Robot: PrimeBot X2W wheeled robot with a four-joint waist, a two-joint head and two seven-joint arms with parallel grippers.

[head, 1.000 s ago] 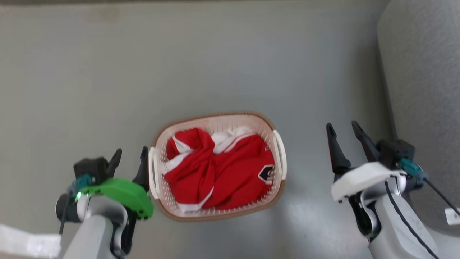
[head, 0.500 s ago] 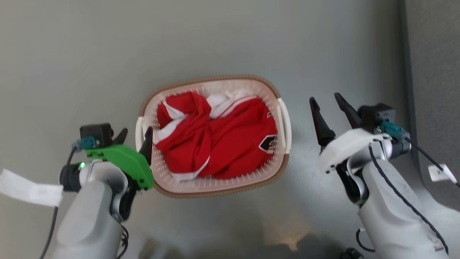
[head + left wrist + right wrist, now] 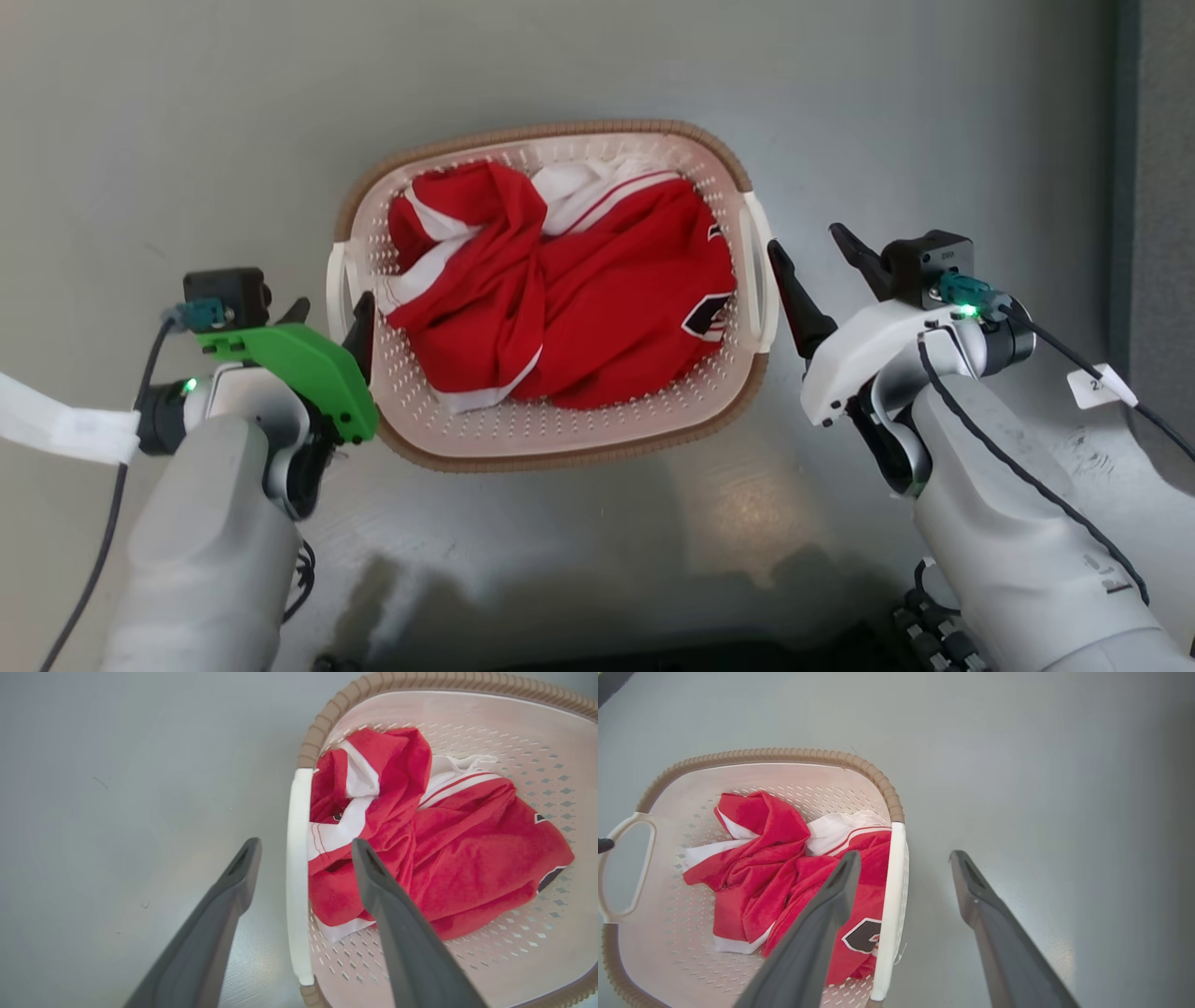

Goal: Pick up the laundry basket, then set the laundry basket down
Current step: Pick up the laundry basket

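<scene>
1. While the laundry basket [image 3: 560, 462] sat on the floor [image 3: 187, 140], left gripper [image 3: 331, 313] and right gripper [image 3: 805, 241] straddled its handles [image 3: 296, 872], fingers spread, empty.
2. It looked stiff and light; both handles seemed the hold.

The white cable tag [image 3: 1100, 387] shows a partial "2".

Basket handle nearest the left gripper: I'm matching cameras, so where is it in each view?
Head view: handle on the left side of the basket, left of centre.
Left wrist view: handle upright at centre, between the fingers of the left gripper.
Right wrist view: handle, a loop at the left edge.
Shared landmark: red clothing.
</scene>
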